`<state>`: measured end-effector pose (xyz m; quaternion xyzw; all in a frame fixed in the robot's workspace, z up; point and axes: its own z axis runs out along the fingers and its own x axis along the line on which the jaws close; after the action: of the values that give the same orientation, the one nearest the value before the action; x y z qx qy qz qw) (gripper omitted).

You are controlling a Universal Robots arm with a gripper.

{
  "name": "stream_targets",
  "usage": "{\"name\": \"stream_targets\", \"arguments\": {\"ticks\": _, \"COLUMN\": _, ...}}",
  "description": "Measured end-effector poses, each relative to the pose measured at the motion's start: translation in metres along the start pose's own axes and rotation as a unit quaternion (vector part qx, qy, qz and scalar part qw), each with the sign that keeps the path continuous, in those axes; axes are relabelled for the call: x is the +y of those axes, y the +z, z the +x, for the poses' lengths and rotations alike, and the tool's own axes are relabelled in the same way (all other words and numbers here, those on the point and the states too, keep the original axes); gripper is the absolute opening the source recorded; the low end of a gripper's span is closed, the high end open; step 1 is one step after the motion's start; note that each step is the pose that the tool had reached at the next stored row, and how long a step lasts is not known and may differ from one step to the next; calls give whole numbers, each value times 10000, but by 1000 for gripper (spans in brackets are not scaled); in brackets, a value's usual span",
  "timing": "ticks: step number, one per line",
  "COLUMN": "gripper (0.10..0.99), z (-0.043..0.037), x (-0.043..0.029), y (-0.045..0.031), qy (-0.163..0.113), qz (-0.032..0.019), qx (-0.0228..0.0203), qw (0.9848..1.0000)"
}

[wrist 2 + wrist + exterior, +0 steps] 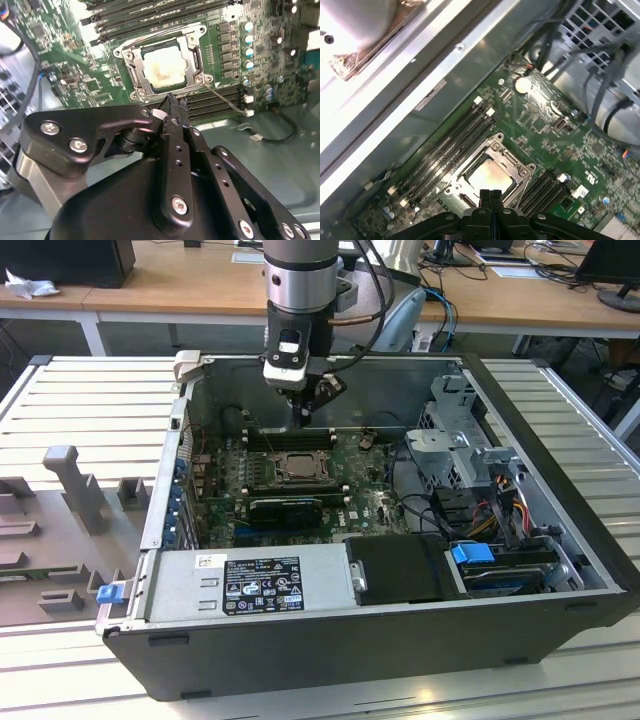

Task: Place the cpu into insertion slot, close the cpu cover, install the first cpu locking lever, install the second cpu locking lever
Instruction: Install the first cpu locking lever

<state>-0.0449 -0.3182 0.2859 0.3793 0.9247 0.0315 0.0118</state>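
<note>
Desks (150,280) behind open computer case (400,640), fingers (172,103) clenched empty near cpu (164,67) under cpu cover (141,82), memory slots (135,17) flanking

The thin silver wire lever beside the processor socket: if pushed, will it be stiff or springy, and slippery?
The thin silver wire lever is long and slender, so it probably flexes springily. Its shiny surface may let the shut gripper slide off. One end meets a corner of the grey metal cpu cover, so it likely pivots there.
</note>
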Motion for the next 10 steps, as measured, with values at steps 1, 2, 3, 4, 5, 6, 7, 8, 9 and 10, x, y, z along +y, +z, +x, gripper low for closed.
{"name": "stream_targets", "arguments": {"ticks": 1, "gripper": 106, "z": 0, "x": 0, "y": 1, "qy": -117, "qz": 2, "qx": 10, "qw": 9999}}
{"name": "stream_targets", "arguments": {"ticks": 2, "gripper": 106, "z": 0, "x": -1, "y": 2, "qy": -207, "qz": 5, "qx": 18, "qw": 9998}}
{"name": "stream_targets", "arguments": {"ticks": 3, "gripper": 106, "z": 0, "x": -1, "y": 4, "qy": -360, "qz": 9, "qx": 32, "qw": 9993}}
{"name": "stream_targets", "arguments": {"ticks": 4, "gripper": 106, "z": 0, "x": -1, "y": 6, "qy": -507, "qz": 5, "qx": 61, "qw": 9987}}
{"name": "stream_targets", "arguments": {"ticks": 5, "gripper": 106, "z": 0, "x": -1, "y": 6, "qy": -561, "qz": -9, "qx": 81, "qw": 9984}}
{"name": "stream_targets", "arguments": {"ticks": 6, "gripper": 106, "z": 0, "x": -1, "y": 7, "qy": -605, "qz": -16, "qx": 89, "qw": 9981}}
{"name": "stream_targets", "arguments": {"ticks": 7, "gripper": 106, "z": 0, "x": -1, "y": 9, "qy": -739, "qz": -17, "qx": 101, "qw": 9972}}
{"name": "stream_targets", "arguments": {"ticks": 8, "gripper": 106, "z": 0, "x": -1, "y": 10, "qy": -887, "qz": -15, "qx": 111, "qw": 9960}}
{"name": "stream_targets", "arguments": {"ticks": 9, "gripper": 106, "z": 0, "x": -1, "y": 11, "qy": -1038, "qz": -14, "qx": 121, "qw": 9945}}
{"name": "stream_targets", "arguments": {"ticks": 10, "gripper": 106, "z": 0, "x": -1, "y": 13, "qy": -1182, "qz": -13, "qx": 131, "qw": 9929}}
